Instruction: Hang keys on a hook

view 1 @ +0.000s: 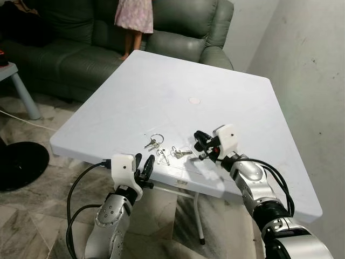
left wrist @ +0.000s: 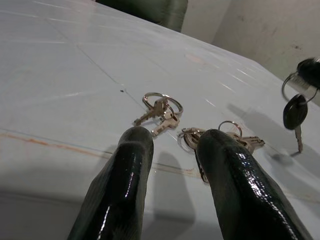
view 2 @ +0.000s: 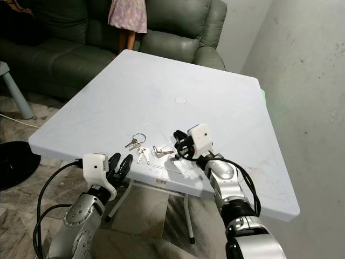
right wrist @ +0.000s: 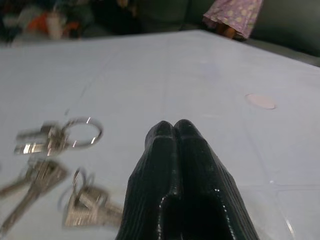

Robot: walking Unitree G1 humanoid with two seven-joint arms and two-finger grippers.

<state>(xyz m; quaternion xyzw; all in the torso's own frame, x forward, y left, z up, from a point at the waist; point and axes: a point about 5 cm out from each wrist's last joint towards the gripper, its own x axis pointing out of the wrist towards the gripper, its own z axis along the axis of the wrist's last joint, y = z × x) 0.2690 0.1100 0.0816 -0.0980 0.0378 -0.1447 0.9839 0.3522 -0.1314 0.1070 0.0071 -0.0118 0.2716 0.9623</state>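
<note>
**Keys picked at the worktop edge; no hook yet in sight**

The right hand (view 1: 200, 144) hovers just above the near part of the white worktop (view 1: 161, 86), its two black fingers pressed together. From it a black-headed key on a ring (left wrist: 295, 112) dangles clear of the surface, seen from the left wrist. So the pick-up seems to be in hand, and this set appears to be pinched, though the exact contact point between the fingers is hidden.

Three more sets lie loose on the worktop, close together near the front edge: a ringed pair of keys (view 1: 153, 142) farthest from the robot, a small bunch (view 1: 163, 156) nearer the edge, and another bunch (view 1: 181, 152) just beside the right hand. The left hand (view 1: 143, 168) waits at the worktop's front edge with its fingers (left wrist: 125, 175) spread, pointing toward the loose keys but touching none of them.

A green sofa (view 1: 75, 48) stands beyond the worktop, with a person in a pink dress (view 1: 133, 13) standing at it.

Next, I judge, the held set must be lifted fully free and carried to a hook, which calls for turning or walking to find one. The ring hangs loosely, so a steady carry matters, and the ring opening will need lining up with the hook tip.
</note>
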